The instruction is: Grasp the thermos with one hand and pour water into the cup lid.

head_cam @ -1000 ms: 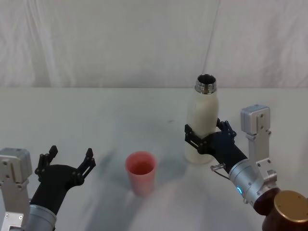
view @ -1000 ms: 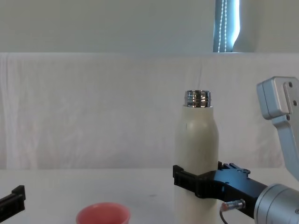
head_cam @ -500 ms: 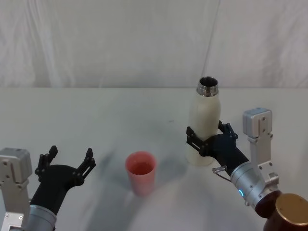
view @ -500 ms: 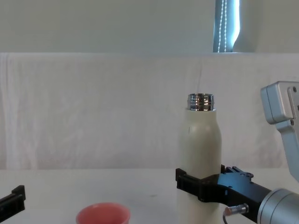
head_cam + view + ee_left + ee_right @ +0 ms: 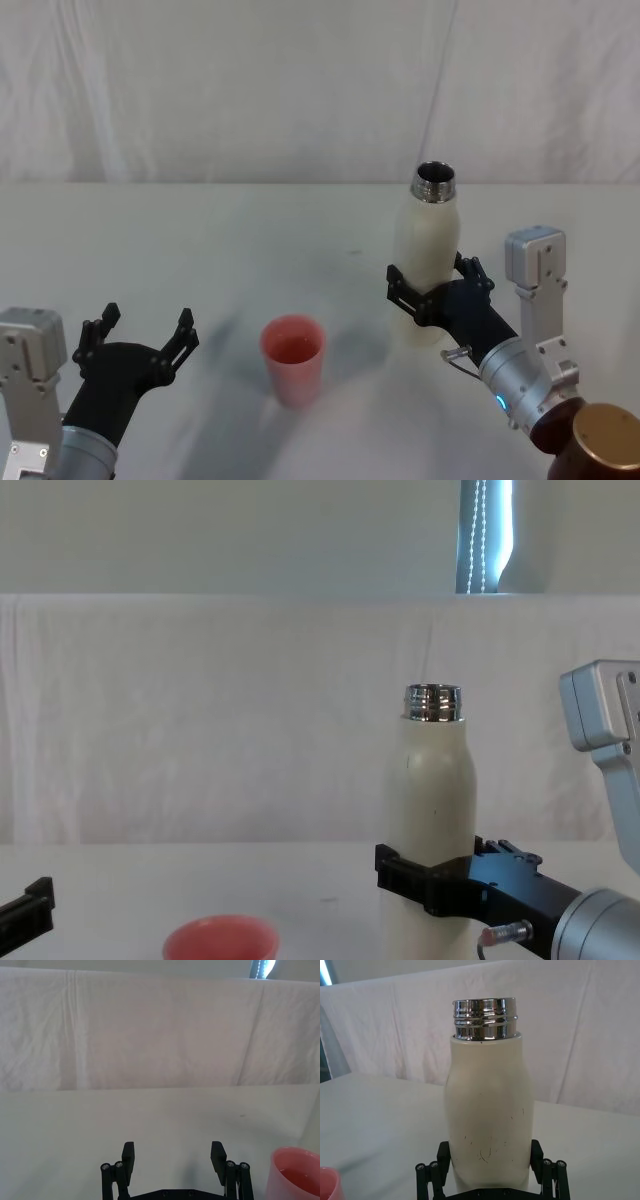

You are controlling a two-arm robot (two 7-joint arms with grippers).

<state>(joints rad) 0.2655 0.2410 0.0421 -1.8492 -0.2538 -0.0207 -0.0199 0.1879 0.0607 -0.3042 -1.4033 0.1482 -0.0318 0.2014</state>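
At the near left of the desk [image 5: 230, 240], the left pincer [image 5: 140, 335] is parked with its fingers spread. One cup lid [image 5: 293, 358] is seen near the middle. To its right, one thermos [image 5: 427, 245] stands upright, the right pincer [image 5: 428, 292] open low around it.

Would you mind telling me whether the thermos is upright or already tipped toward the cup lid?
Upright. The thermos stands vertical in the open right pincer, chrome neck pointing up; the cup lid sits apart to its left.
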